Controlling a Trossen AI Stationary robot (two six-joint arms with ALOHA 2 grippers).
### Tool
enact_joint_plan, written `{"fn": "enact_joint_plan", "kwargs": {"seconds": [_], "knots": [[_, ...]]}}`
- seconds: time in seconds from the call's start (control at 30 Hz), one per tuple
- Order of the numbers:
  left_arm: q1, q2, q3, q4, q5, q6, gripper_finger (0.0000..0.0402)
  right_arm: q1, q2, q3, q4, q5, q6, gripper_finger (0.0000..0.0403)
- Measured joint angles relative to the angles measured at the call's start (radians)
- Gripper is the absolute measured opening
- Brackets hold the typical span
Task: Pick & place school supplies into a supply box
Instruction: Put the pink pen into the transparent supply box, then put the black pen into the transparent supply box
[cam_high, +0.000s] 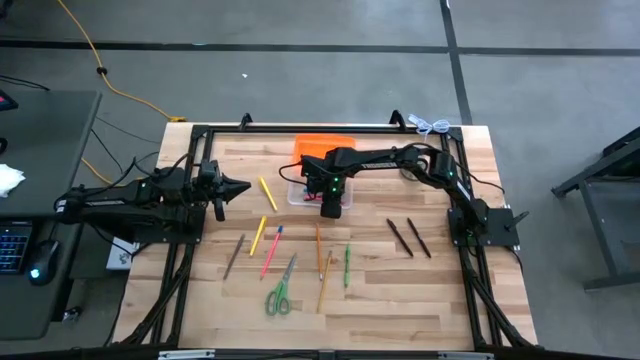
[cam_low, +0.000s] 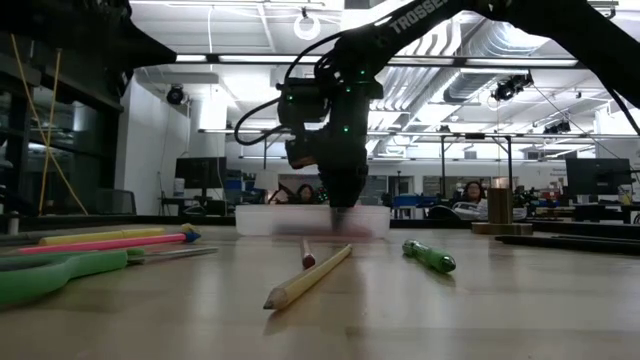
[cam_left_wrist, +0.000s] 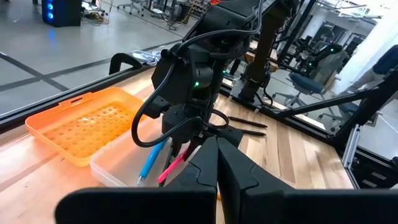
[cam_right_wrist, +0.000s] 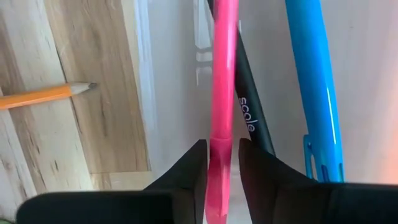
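Note:
The clear supply box (cam_high: 303, 192) lies on the table's far middle with its orange lid (cam_high: 324, 146) open behind it. My right gripper (cam_right_wrist: 221, 163) is over the box, shut on a pink pen (cam_right_wrist: 224, 74). A blue pen (cam_right_wrist: 311, 74) and a black pen (cam_right_wrist: 249, 118) lie inside the box. My left gripper (cam_left_wrist: 217, 171) is shut and holds nothing, hovering left of the box (cam_left_wrist: 115, 168). Pencils, pens and green scissors (cam_high: 279, 293) lie flat on the near table. My right gripper pinches the pink pen's end (cam_right_wrist: 220, 152) between its two fingers, from above and pointing down. The fingers point down across the pen. The pen lies nearly level between the fingertips (cam_left_wrist: 186, 146), low in the box.
On the wood lie a yellow pencil (cam_high: 267, 193) left of the box, a second yellow one (cam_high: 258, 236), a pink-and-blue pen (cam_high: 271, 250), a brown pencil (cam_high: 234, 256), an orange pencil (cam_high: 318, 248), a green pen (cam_high: 347, 266) and two dark pens (cam_high: 409, 238). People sit in the room behind.

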Motion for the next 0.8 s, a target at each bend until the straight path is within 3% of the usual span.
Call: {"fn": "enact_joint_plan", "kwargs": {"seconds": [0.33,0.8], "knots": [[0.000,0.000,0.000,0.000,0.019,-0.001,0.0033,0.000,-0.002,0.023,-0.012,0.000,0.000,0.0083],[0.000,0.000,0.000,0.000,0.047,-0.001,0.0033,0.003,-0.005,0.329,-0.212,0.043,0.023,0.0083]]}}
